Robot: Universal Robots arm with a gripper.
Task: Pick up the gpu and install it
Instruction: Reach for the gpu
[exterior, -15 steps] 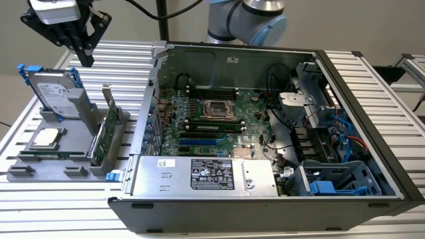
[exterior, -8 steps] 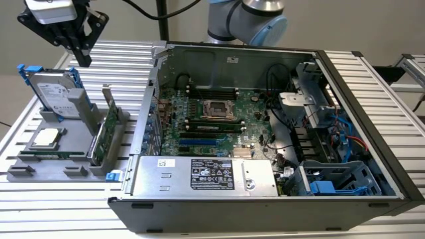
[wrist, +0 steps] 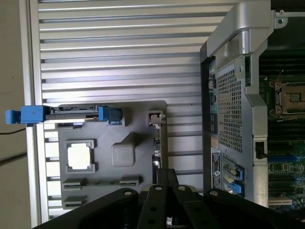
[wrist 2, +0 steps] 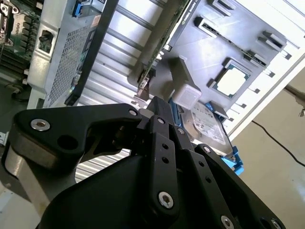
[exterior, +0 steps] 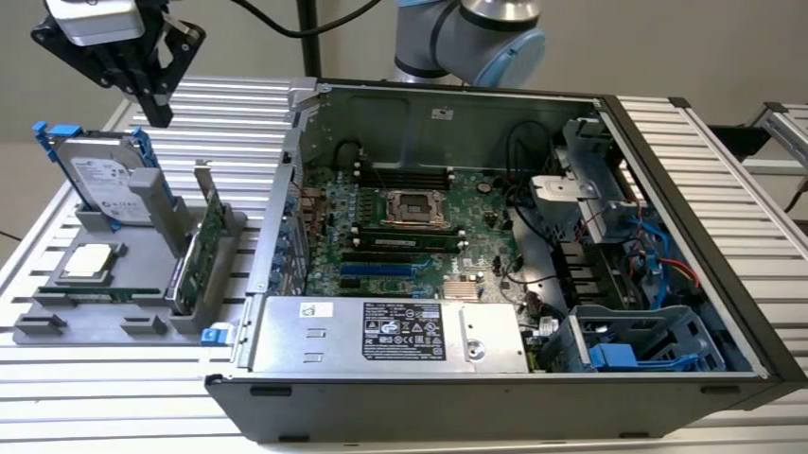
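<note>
Right, starting on the exterior view's left: the gripper [exterior: 158,115] hangs high over the far side of the grey holder [exterior: 127,232], fingers drawn together to a narrow point with nothing between them. Just below it stands the hard drive [exterior: 108,180] on its blue rails, and lower down a processor chip [exterior: 89,260] lies flat in its pocket. Moving right, there's the gpu [exterior: 196,251], upright on its long edge in the holder's slot, silver bracket end towards the back, untouched and well apart from the fingers. Further right is the open computer case [exterior: 378,109] with the motherboard [exterior: 404,227] exposed, and I can make out no card in its lower slots. So by my read nothing is done yet: no grasp, no lift, no install, the whole job is left.

Now the views against each other. The exterior view gives the height, gripper well clear of the card, and the inside of the case. The first wrist view looks straight down: the gpu [wrist: 157,151] shows edge-on as a thin line, with the gripper [wrist: 167,172] just beside it in the frame, though that angle cannot tell the drop between them. The second wrist view brings the gripper [wrist 2: 159,102] in close, fingers pressed together and empty, with the gpu [wrist 2: 155,58] running away beyond the tips
</note>
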